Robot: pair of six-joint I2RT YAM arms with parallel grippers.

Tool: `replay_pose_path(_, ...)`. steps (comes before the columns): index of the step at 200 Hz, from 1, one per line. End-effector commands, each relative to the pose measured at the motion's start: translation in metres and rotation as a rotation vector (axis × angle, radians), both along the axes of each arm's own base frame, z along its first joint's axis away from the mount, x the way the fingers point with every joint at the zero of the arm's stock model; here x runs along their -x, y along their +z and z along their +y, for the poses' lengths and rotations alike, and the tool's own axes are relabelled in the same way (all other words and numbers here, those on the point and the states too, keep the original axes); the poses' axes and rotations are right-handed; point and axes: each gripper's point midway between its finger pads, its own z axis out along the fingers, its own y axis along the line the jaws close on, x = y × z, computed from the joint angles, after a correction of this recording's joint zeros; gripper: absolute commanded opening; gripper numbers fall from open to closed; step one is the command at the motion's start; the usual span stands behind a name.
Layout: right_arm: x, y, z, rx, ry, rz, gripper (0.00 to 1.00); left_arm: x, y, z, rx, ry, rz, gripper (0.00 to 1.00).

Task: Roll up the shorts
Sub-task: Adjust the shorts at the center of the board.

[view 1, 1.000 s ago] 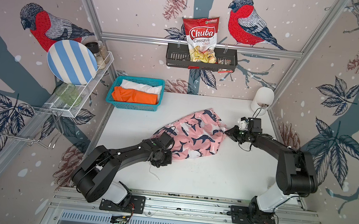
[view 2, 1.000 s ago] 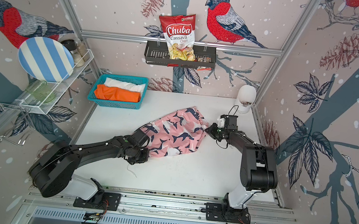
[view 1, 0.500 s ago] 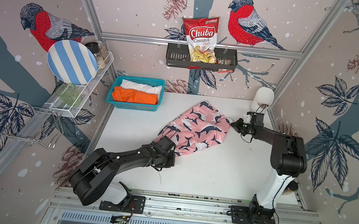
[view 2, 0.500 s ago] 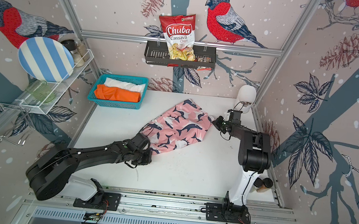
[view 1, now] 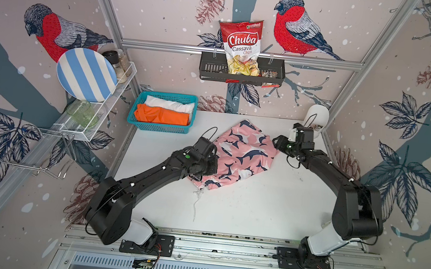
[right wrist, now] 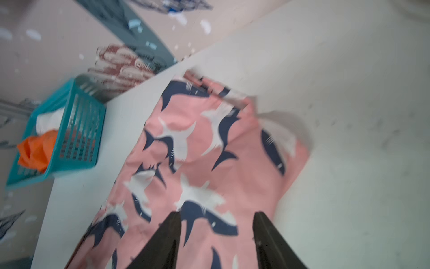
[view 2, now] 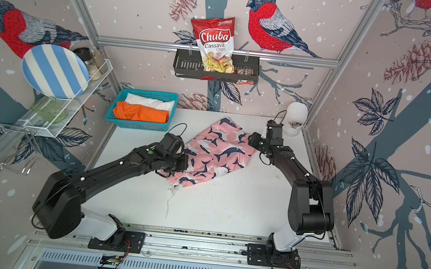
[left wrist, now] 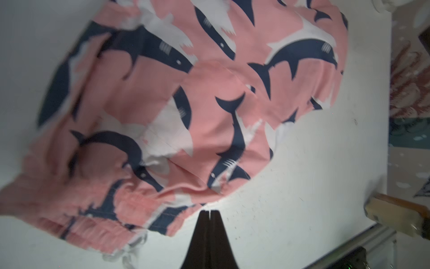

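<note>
The pink shorts (view 1: 242, 152) with navy and white sharks lie spread on the white table, also seen in a top view (view 2: 218, 152); their white drawstring (view 1: 197, 202) trails toward the front. My left gripper (left wrist: 210, 212) is shut, its tips empty above the cloth edge by the gathered waistband; from above it sits at the shorts' left side (view 1: 206, 167). My right gripper (right wrist: 217, 214) is open, its jaws hanging just above the cloth (right wrist: 209, 163) at the shorts' right edge (view 1: 277, 142). White shorts (view 1: 169, 104) and orange shorts (view 1: 161, 115) lie in the teal basket (view 1: 159, 128).
A white jar (view 1: 317, 119) stands in the back right corner, close behind my right wrist. A chips bag (view 1: 242, 50) sits in a black rack on the back wall. A wire shelf with a striped plate (view 1: 86, 73) hangs on the left wall. The arms' rail (view 1: 224, 241) runs along the front.
My right gripper has opened and let go of the pink shorts, which now lie flatter. Before that both arms had carried the shorts toward the back. My left gripper stays shut.
</note>
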Motion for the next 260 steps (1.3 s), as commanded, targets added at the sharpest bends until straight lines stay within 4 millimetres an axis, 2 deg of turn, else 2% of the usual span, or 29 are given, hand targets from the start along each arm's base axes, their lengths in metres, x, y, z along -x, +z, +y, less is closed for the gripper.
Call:
replay_pose_path(1,0.050,-0.028,0.051,0.000,0.184,0.146,0.52,-0.024,-0.025,0.031,-0.154,-0.022,0.055,0.02)
replay_pose_path(28,0.095,-0.055,0.105,-0.041,0.307,0.228,0.50,-0.050,-0.063,0.042,-0.241,-0.035,0.111,0.01)
replay_pose_path(45,0.105,-0.075,0.115,-0.045,0.322,0.272,0.48,-0.050,-0.086,0.042,-0.229,-0.047,0.167,0.01)
replay_pose_path(58,0.101,-0.091,0.112,-0.030,0.309,0.296,0.47,-0.041,-0.097,0.036,-0.185,-0.066,0.198,0.00)
replay_pose_path(83,0.078,-0.121,0.097,-0.044,0.277,0.335,0.41,-0.001,-0.108,0.018,-0.031,-0.121,0.251,0.00)
replay_pose_path(101,0.059,-0.138,0.089,-0.015,0.281,0.356,0.38,0.031,-0.110,0.004,0.026,-0.145,0.270,0.00)
replay_pose_path(120,0.040,-0.144,0.081,-0.005,0.273,0.351,0.35,0.060,-0.104,-0.020,0.077,-0.157,0.263,0.01)
replay_pose_path(140,0.027,-0.138,0.069,-0.015,0.252,0.346,0.32,0.079,-0.091,-0.045,0.095,-0.179,0.229,0.01)
replay_pose_path(165,0.034,-0.103,0.067,-0.016,0.269,0.298,0.31,0.079,-0.072,-0.037,0.060,-0.109,0.174,0.07)
replay_pose_path(185,0.055,-0.083,0.076,-0.004,0.313,0.286,0.32,0.077,-0.052,-0.021,0.021,-0.059,0.127,0.20)
replay_pose_path(197,0.073,-0.078,0.078,0.015,0.326,0.294,0.37,0.082,-0.046,-0.015,0.012,-0.046,0.127,0.30)
replay_pose_path(212,0.094,-0.077,0.077,0.039,0.324,0.303,0.41,0.092,-0.040,-0.013,0.027,-0.034,0.129,0.36)
replay_pose_path(237,0.127,-0.072,0.085,0.037,0.355,0.307,0.49,0.113,-0.041,-0.018,0.085,-0.028,0.152,0.47)
replay_pose_path(260,0.146,-0.066,0.086,0.051,0.366,0.304,0.51,0.126,-0.050,-0.024,0.117,-0.035,0.170,0.55)
